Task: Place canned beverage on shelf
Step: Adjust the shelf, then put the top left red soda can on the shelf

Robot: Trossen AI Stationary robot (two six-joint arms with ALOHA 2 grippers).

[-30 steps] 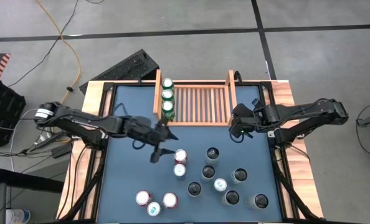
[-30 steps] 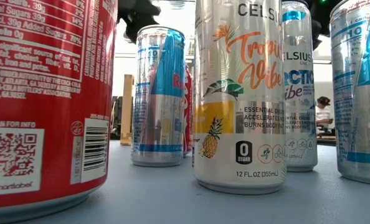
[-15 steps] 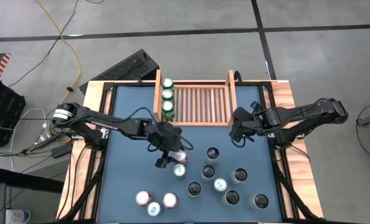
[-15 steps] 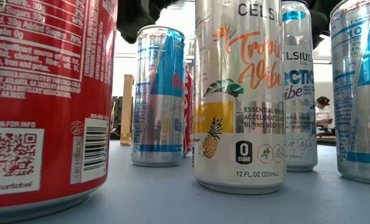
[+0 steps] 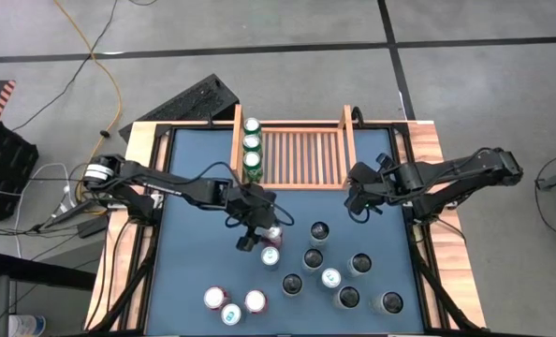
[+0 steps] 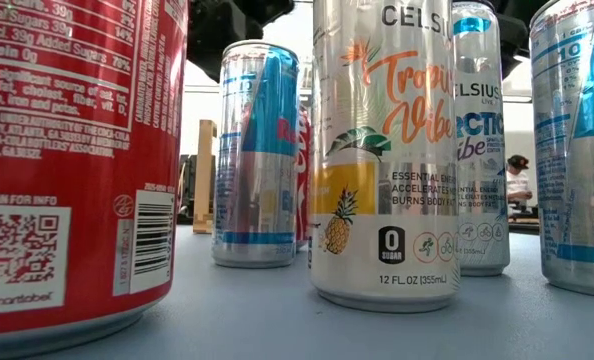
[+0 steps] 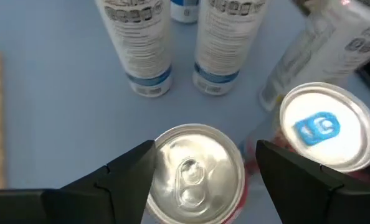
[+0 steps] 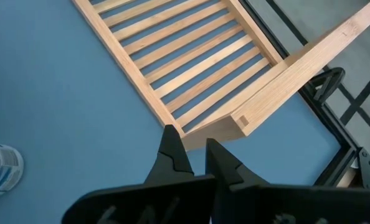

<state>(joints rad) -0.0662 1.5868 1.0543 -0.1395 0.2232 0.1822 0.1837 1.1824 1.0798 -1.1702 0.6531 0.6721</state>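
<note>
While the high view shows only the left gripper over a red can below the shelf, the left wrist view shows its fingers spread, flanking that can's silver top. At the shelf's right corner, the right gripper hangs pinched together, empty.

Looks like a robotics lab: my desk is a wood-bordered rig with a blue mat, standing on grey concrete, loose cables on the floor, a person seated in the bright room behind.
</note>
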